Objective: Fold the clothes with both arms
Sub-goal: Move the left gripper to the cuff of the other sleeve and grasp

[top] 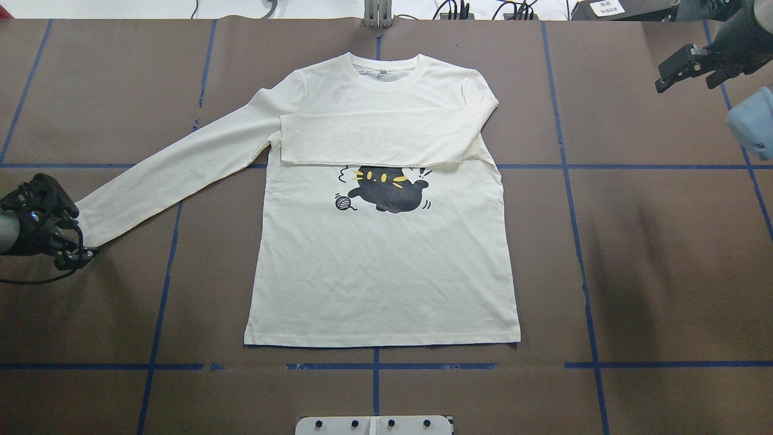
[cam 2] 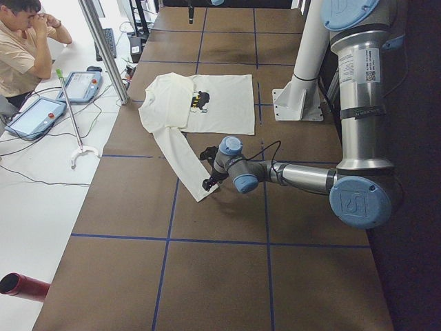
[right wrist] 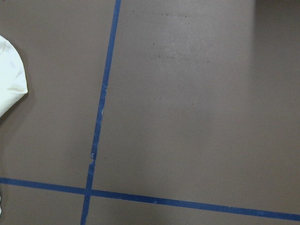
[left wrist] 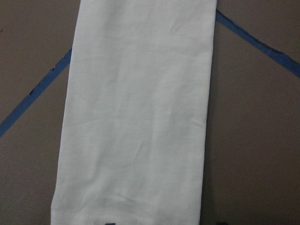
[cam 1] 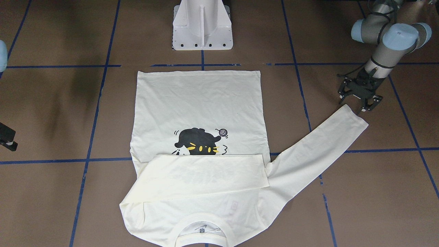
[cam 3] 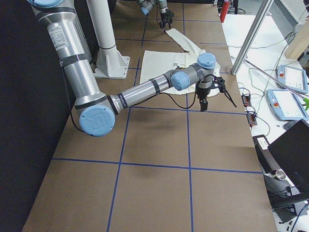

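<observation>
Overhead exterior: left pincer (top: pixel 77 232), spread wide, hangs at the sleeve cuff (top: pixel 95 219) of the T-shirt (top: pixel 386 266).

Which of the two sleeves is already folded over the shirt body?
The sleeve from the robot's right side: it lies flat across the chest, partly over the cat print. The other sleeve stretches out toward the left hand.

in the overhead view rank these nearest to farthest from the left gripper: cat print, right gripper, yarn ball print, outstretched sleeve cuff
1. outstretched sleeve cuff, right beside the left gripper, at the view's left edge
2. yarn ball print, just left of the cat
3. cat print, middle of the view
4. right gripper, far top-right corner
</observation>
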Tool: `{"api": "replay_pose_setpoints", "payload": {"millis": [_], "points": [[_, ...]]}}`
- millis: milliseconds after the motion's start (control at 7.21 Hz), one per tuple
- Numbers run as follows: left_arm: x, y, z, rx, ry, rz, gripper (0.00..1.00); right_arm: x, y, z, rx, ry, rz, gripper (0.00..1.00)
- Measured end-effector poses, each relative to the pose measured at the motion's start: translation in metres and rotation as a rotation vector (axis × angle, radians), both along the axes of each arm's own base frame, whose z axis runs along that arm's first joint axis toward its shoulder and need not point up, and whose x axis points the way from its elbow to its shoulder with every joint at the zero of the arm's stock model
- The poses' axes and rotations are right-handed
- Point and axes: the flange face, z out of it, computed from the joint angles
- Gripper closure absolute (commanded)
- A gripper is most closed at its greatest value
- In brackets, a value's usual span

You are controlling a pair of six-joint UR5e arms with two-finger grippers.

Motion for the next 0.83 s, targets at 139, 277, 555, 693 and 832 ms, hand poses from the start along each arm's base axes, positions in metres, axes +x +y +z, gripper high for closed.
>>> {"api": "replay_pose_setpoints", "payload": {"millis": [139,277,555,693,832], "points": [[0.0022,0.0011,0.0012,0.003,-0.006,0.001,0.68,0.0003,0.0007,0.0016,-0.002,0.001,0.000,0.00],[0.0041,0.0021,0.0019,0.004,-0.008,0.004,0.98,0.0004,0.0010,0.0020,-0.002,0.001,0.000,0.00],[0.0052,0.0027,0.0016,0.007,-0.009,0.006,1.00,0.0006,0.0013,0.0017,-0.001,0.002,0.001,0.00],[0.0052,0.0027,-0.0001,0.012,-0.007,0.008,1.00,0.0010,0.0023,0.0015,0.000,0.002,0.001,0.00],[0.0050,0.0021,-0.0038,0.018,-0.002,0.008,1.00,0.0018,0.0049,0.0014,0.002,0.001,0.001,0.00]]}}
